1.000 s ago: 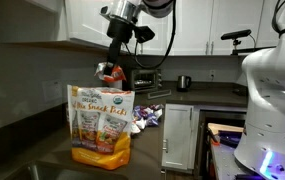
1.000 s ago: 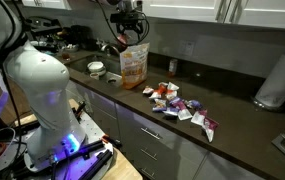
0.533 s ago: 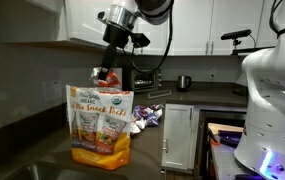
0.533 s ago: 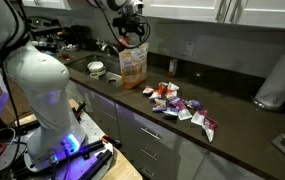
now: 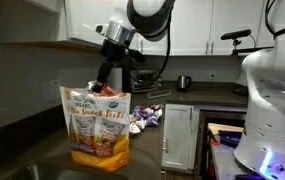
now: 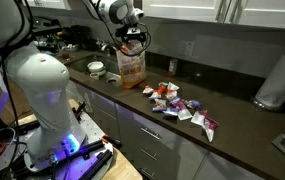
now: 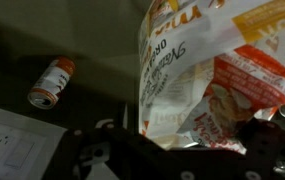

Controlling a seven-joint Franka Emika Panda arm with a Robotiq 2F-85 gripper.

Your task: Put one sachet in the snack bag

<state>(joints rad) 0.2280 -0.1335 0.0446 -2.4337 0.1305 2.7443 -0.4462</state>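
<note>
The snack bag (image 5: 100, 125) (image 6: 132, 68), an orange-and-cream pouch, stands upright on the dark counter. My gripper (image 5: 106, 85) (image 6: 130, 46) reaches down into its top opening. In the wrist view the bag's cream wall (image 7: 177, 70) fills the middle. The dark fingers of my gripper (image 7: 182, 142) stand wide apart at the bottom, so it is open. Between them lies a crinkly reddish-orange packet, the sachet (image 7: 244, 98), against the bag wall. I cannot tell whether a finger still touches it. The sachet shows at the bag's mouth in exterior view 1.
A pile of loose purple, white and red packets (image 5: 148, 115) (image 6: 182, 103) lies on the counter beside the bag. A small can (image 7: 52, 82) stands upright. A bowl (image 6: 97, 69), a paper towel roll (image 6: 275, 82) and a white robot body (image 5: 272, 100) stand nearby.
My gripper has come down from above the bag into its mouth. The reddish sachet seen at the fingertips earlier now shows at the bag's mouth. The bag top has shifted slightly.
</note>
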